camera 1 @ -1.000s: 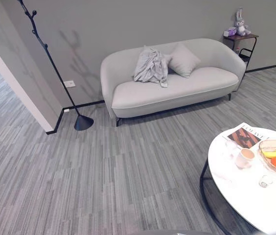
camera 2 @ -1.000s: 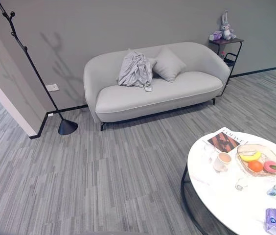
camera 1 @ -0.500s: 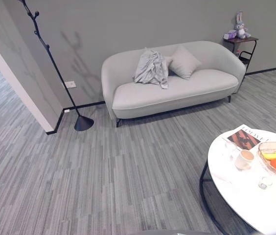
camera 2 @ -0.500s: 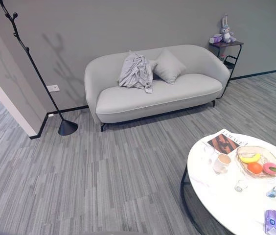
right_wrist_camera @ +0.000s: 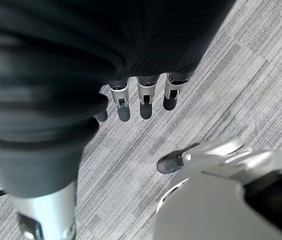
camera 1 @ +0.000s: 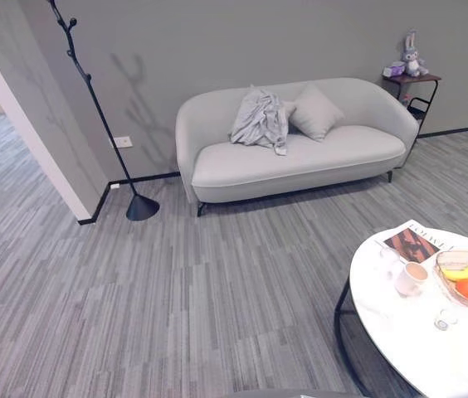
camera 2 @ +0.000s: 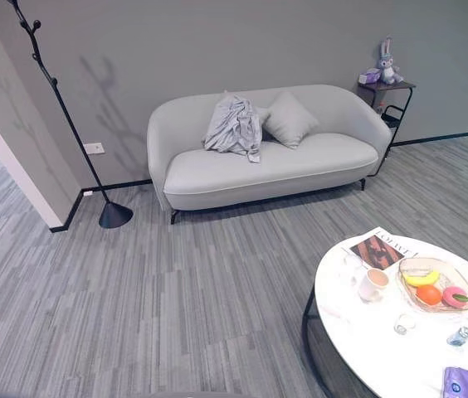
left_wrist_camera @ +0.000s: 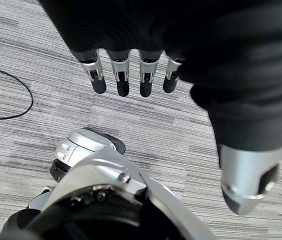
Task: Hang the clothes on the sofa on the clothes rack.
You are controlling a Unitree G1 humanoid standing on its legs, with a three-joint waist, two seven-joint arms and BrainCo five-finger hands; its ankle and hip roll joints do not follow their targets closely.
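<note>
A crumpled light-grey garment (camera 1: 260, 120) lies draped over the back and seat of the pale grey sofa (camera 1: 300, 162), left of two cushions (camera 1: 313, 111). The black clothes rack (camera 1: 93, 99), a slanted pole with short pegs on a cone base (camera 1: 142, 207), stands against the wall left of the sofa. My left hand (left_wrist_camera: 131, 75) hangs over the carpet with straight fingers and holds nothing. My right hand (right_wrist_camera: 141, 97) also hangs over the floor, its fingers relaxed and empty. Both are far from the sofa.
A round white table (camera 2: 383, 348) stands at the near right with a magazine (camera 2: 379, 249), a cup (camera 2: 372, 283), a fruit bowl (camera 2: 433, 286) and a small glass. A dark side table (camera 1: 412, 83) with a toy rabbit stands right of the sofa. A wall corner (camera 1: 35, 141) juts out left.
The whole picture has shifted down and a little right, so the camera has moved. The garment, sofa and rack stay where they were.
</note>
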